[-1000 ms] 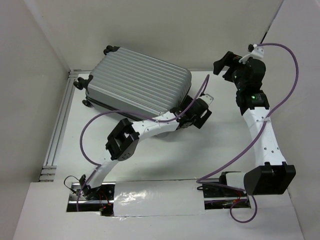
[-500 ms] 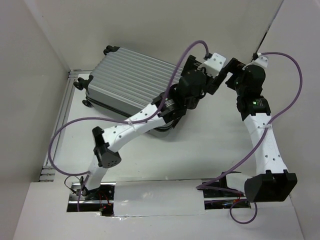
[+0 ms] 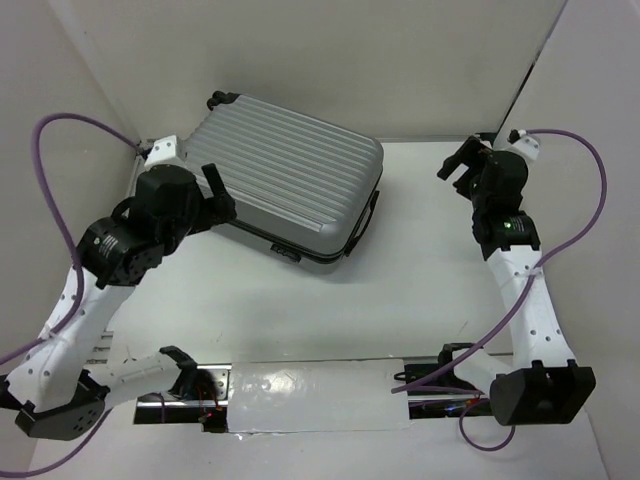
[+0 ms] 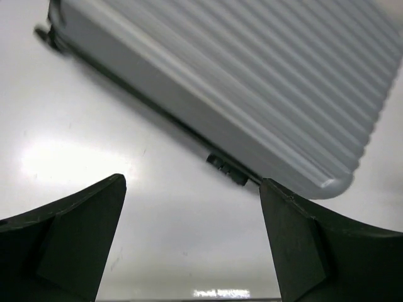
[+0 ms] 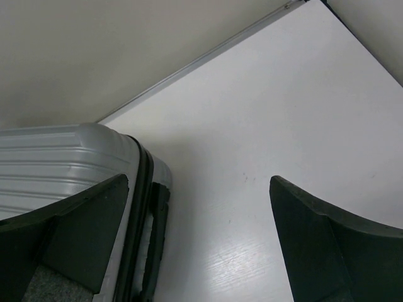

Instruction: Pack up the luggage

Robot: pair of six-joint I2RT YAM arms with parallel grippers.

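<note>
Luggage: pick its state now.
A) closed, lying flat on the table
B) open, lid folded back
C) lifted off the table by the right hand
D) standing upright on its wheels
A: the luggage lies flat on the table, ribbed shell up and its two halves shut together.

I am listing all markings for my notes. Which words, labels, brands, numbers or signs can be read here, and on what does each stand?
None can be read.
The luggage shows a plain ribbed shell, with no brand or label in any view.
The small dark fitting on its side is blurred; no lettering can be made out.
The right arm bears a green light, no text.
</note>
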